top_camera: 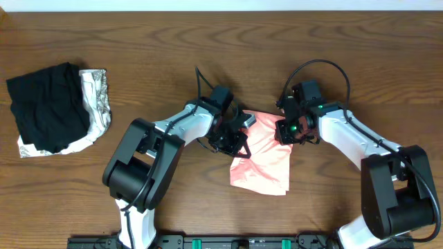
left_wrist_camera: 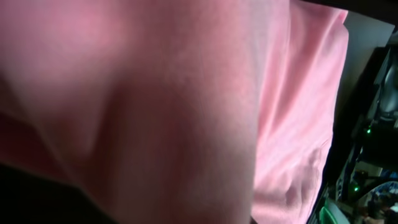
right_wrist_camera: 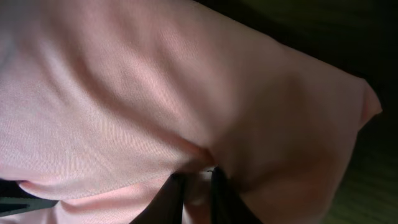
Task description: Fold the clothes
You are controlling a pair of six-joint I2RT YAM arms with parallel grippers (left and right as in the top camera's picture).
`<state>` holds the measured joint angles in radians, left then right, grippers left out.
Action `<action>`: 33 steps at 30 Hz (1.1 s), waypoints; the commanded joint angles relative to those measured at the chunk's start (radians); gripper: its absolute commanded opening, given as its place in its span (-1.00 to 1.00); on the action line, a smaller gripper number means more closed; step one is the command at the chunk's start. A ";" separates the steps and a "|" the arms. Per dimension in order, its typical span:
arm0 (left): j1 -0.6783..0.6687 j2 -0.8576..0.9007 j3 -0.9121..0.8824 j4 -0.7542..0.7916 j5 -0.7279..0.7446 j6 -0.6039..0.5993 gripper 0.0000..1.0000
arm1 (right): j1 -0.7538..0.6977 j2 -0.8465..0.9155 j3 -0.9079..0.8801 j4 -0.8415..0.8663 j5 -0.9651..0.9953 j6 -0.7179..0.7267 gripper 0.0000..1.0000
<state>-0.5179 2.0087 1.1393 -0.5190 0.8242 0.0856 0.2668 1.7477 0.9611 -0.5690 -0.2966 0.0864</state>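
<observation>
The clothes are a salmon-pink T-shirt [top_camera: 263, 162], folded into a narrow panel at the table's middle, with its lower end lying toward the front. My left gripper [top_camera: 239, 135] sits at the middle of its left edge. In the left wrist view pink fabric [left_wrist_camera: 155, 93] fills the frame and hides the fingers; the gripper is shut on the cloth there. My right gripper [top_camera: 286, 130] is at the upper right corner. In the right wrist view it [right_wrist_camera: 198, 186] is shut on a pinched fold of the shirt [right_wrist_camera: 124, 93] between two dark fingers [right_wrist_camera: 169, 200].
A black folded garment [top_camera: 48, 104] lies on a silvery-white patterned cloth [top_camera: 98, 104] at the far left of the wooden table [top_camera: 346, 55]. Both arm bases stand at the front edge [top_camera: 208, 242].
</observation>
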 commanded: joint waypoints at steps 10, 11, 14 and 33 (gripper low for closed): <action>0.043 -0.142 -0.014 -0.064 -0.332 -0.056 -0.88 | -0.016 -0.066 0.122 -0.164 0.057 -0.043 -0.77; 0.054 -0.166 -0.014 -0.072 -0.363 -0.062 -0.88 | -0.020 -0.095 0.144 -0.187 0.072 -0.043 -0.77; 0.095 -0.249 -0.014 -0.102 -0.477 -0.064 -0.88 | -0.031 -0.183 0.185 -0.232 0.109 -0.044 -0.74; 0.456 -0.558 0.186 -0.226 -0.822 0.115 -0.88 | -0.039 -0.480 0.206 -0.396 0.160 -0.084 -0.65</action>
<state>-0.1020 1.4715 1.2167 -0.7242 0.0292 0.1303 0.2371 1.2797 1.1622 -0.9585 -0.1482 0.0174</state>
